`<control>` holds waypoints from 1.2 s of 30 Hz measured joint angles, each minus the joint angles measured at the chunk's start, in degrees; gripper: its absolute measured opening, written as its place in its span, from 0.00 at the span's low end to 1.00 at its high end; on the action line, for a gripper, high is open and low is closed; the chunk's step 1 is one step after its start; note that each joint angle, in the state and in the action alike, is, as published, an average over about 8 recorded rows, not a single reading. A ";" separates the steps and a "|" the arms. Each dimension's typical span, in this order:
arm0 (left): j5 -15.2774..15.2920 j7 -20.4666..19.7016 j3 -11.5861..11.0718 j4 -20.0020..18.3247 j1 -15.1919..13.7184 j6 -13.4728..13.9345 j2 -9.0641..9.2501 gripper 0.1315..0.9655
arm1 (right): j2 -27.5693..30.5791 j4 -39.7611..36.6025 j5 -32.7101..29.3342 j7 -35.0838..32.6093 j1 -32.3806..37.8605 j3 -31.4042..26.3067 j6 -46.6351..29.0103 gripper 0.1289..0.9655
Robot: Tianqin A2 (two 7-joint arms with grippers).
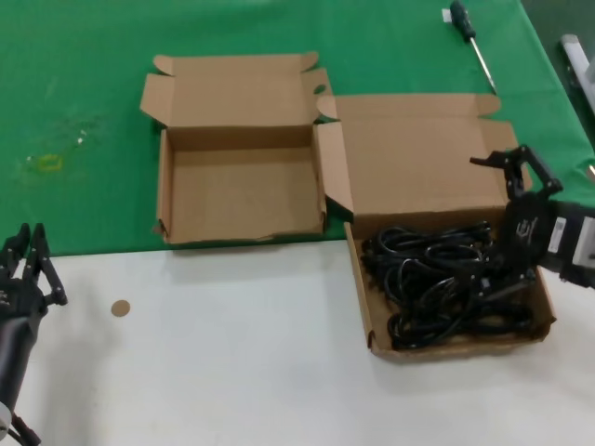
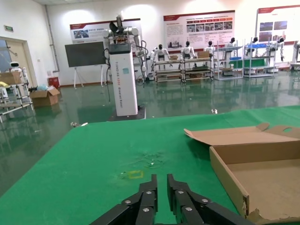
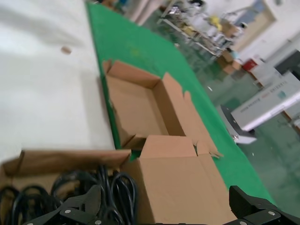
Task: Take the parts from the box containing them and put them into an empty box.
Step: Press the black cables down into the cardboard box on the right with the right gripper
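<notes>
Several black power cords, the parts (image 1: 437,288), lie tangled in the right-hand cardboard box (image 1: 456,347), whose lid (image 1: 418,167) lies open on the green mat. The empty box (image 1: 242,195) stands beside it on the left, lid folded back. My right gripper (image 1: 493,223) hovers over the right side of the full box, jaws spread wide. One finger is above the cords and the other is over the lid. The right wrist view shows the cords (image 3: 112,187) by one finger, the right gripper (image 3: 164,206) open, and the empty box (image 3: 136,108) beyond. My left gripper (image 1: 30,265) is parked at the near left, slightly open.
A screwdriver (image 1: 469,37) lies on the green mat (image 1: 84,74) at the back right. A small brown disc (image 1: 120,308) sits on the white tabletop near the left arm. The left wrist view shows the left gripper (image 2: 162,187) over the mat, beside the empty box (image 2: 262,164).
</notes>
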 joint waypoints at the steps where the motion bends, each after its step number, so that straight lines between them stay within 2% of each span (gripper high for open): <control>1: 0.00 0.00 0.00 0.00 0.00 0.00 0.00 0.13 | -0.05 -0.60 -0.55 -1.03 0.89 -0.09 -1.29 1.00; 4: 0.00 0.00 0.00 0.00 0.00 0.00 0.00 0.08 | -0.42 -2.38 -2.21 -3.91 3.49 -0.49 -4.50 1.00; 18: 0.01 0.00 0.00 0.00 0.00 0.00 0.00 0.02 | -2.45 -9.09 -5.43 -19.17 9.82 -1.94 -17.42 1.00; 32: 0.01 -0.02 0.00 0.00 0.00 0.00 0.00 0.02 | -4.55 -14.18 -7.38 -25.44 12.62 -2.88 -22.88 1.00; 36: 0.01 -0.02 0.00 0.00 0.00 0.00 0.00 0.02 | -5.33 -15.34 -8.06 -26.14 13.34 -3.15 -23.32 0.97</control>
